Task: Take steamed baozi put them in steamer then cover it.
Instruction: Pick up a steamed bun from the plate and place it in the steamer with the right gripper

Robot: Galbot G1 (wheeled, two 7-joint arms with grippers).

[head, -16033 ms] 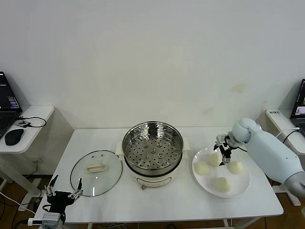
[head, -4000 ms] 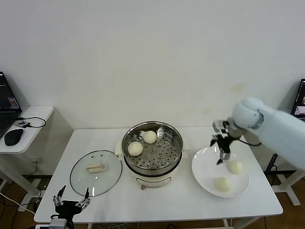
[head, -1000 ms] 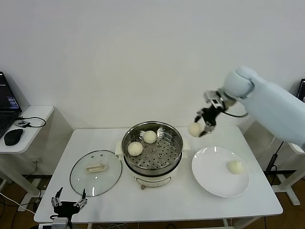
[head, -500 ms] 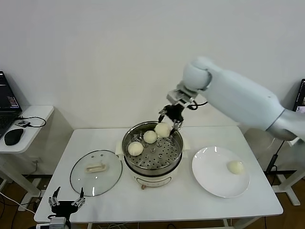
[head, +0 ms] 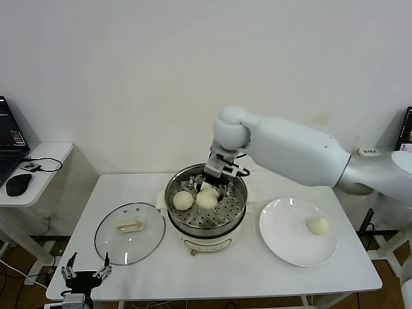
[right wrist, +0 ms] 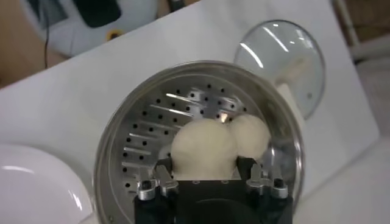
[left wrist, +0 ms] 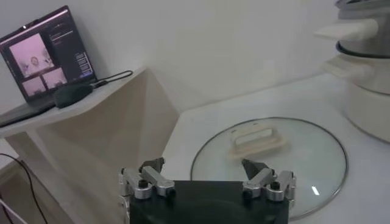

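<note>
A white table [head: 212, 273] carries the steamer [head: 206, 219] at its middle. The cover [head: 129, 233] lies flat just left of the steamer; a white plate [head: 283, 241] sits right of it, apparently not touching.

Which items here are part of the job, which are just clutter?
Job: steamer, held baozi, baozi on tray, last baozi on plate, glass cover, right gripper.
Clutter: laptop, mouse, side table; left gripper idle.
</note>
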